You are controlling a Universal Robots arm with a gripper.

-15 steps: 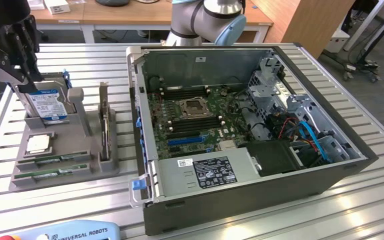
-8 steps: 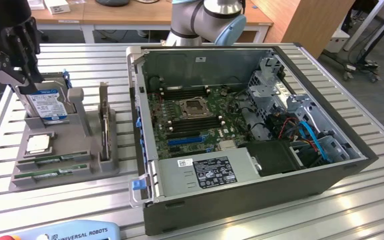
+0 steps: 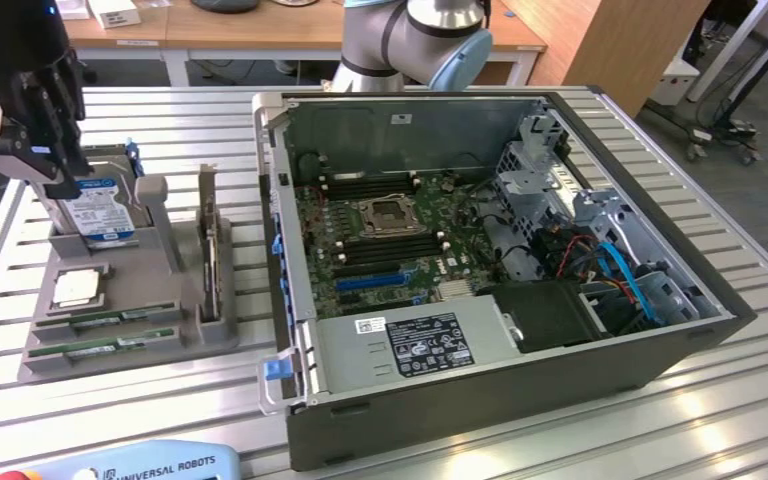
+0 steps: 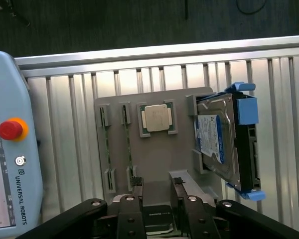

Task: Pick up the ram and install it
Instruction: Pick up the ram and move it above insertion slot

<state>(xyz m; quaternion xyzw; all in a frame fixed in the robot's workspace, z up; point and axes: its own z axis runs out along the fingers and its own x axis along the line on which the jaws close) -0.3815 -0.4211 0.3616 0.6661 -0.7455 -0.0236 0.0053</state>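
Two thin green ram sticks lie in slots at the front of the grey holder [image 3: 211, 335]; the ram [image 3: 107, 320] nearest the CPU has a second stick [image 3: 97, 347] beside it. In the wrist view each ram stick [image 4: 106, 144] appears edge-on, with the other [image 4: 129, 147] parallel to it. My gripper [image 3: 51, 165] hangs open above the holder's far end, near the hard drive [image 3: 101, 215], holding nothing. In the wrist view the gripper [image 4: 158, 189] shows two black fingers [image 4: 139, 191] apart, above the holder, with the sticks off to one side.
The open computer case [image 3: 491, 390] fills the exterior view's right, its motherboard [image 3: 398, 235] exposed with dark memory slots around the CPU socket [image 3: 387, 213]. On the holder sit a CPU [image 4: 157, 118], the blue-labelled hard drive [image 4: 219, 139] and an upright expansion card [image 3: 208, 240]. A teach pendant [image 4: 10, 149] lies nearby.
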